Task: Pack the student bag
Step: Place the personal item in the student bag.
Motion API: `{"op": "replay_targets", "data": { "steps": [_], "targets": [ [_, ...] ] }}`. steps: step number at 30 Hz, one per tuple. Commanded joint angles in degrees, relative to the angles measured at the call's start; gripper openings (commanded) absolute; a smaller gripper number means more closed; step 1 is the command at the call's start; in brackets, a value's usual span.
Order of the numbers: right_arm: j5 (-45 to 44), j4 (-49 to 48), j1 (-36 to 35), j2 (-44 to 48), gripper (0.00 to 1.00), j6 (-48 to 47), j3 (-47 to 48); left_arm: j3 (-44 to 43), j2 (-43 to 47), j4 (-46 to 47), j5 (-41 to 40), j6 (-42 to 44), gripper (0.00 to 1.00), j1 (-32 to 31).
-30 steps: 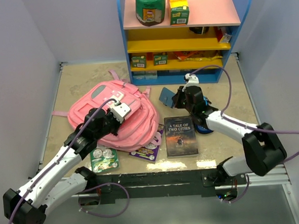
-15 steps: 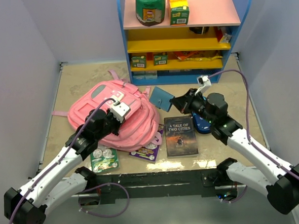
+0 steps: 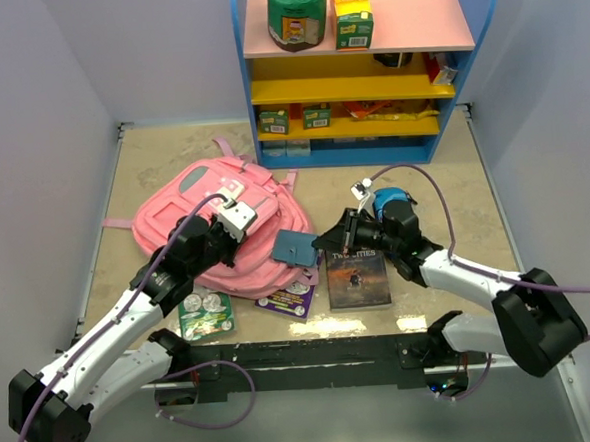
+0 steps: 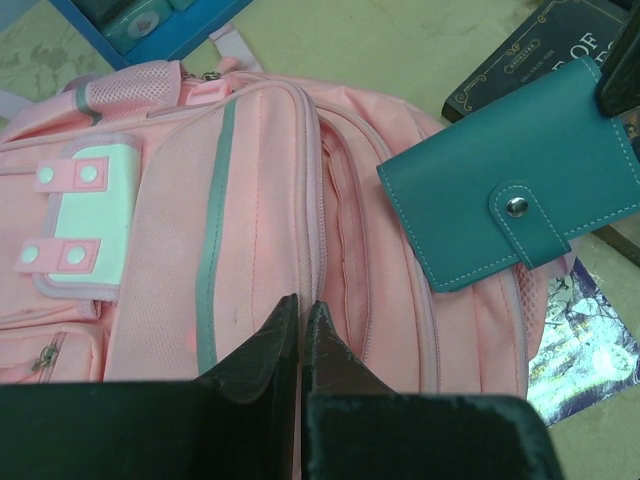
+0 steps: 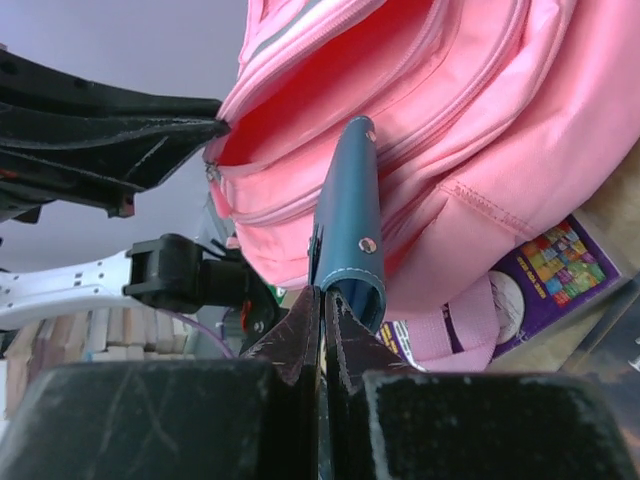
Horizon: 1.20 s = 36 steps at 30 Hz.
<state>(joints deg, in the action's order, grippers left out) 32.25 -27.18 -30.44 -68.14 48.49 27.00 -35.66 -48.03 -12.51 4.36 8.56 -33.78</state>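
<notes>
The pink student bag [image 3: 209, 211] lies on the table's left half. My left gripper [image 3: 237, 218] rests on top of it, shut on a fold of its fabric by the zipper [image 4: 318, 190], and holds the mouth of the bag [image 5: 330, 80] open. My right gripper [image 3: 326, 242] is shut on the right edge of a teal snap wallet [image 3: 295, 247]. The wallet [image 5: 350, 200] stands on edge just in front of the bag's open mouth, over its right side. In the left wrist view the wallet [image 4: 510, 190] overlaps the bag's [image 4: 250, 180] right edge.
A dark book [image 3: 358, 275] lies right of the bag, partly under my right arm. A purple booklet [image 3: 288, 302] and a green packet [image 3: 206, 315] lie at the bag's near edge. A blue shelf unit [image 3: 356, 67] with boxes stands at the back.
My right arm has swung left and nearer, carrying the teal wallet from beside the shelf to the bag's right edge. The left arm and the bag have not moved.
</notes>
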Motion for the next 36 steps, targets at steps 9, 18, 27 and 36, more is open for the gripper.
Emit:
{"op": "replay_targets", "data": {
  "steps": [9,18,27,36],
  "targets": [
    [12.4,-13.9,-0.6,-4.9,0.0,-2.5,5.3,0.2,1.6,5.6,4.1,2.2,0.0,0.2],
    [15.5,-14.3,-0.5,-7.7,0.0,-4.9,5.3,-0.3,1.5,5.0,5.0,2.9,0.0,0.4],
    [15.9,-26.0,-0.5,-22.5,0.0,-1.9,7.4,-1.8,1.7,3.5,7.1,2.5,0.0,0.6],
    [8.5,-32.5,-0.2,-30.2,0.0,2.5,12.6,-1.2,2.2,2.8,14.0,3.1,0.0,0.6]
  ]
}}
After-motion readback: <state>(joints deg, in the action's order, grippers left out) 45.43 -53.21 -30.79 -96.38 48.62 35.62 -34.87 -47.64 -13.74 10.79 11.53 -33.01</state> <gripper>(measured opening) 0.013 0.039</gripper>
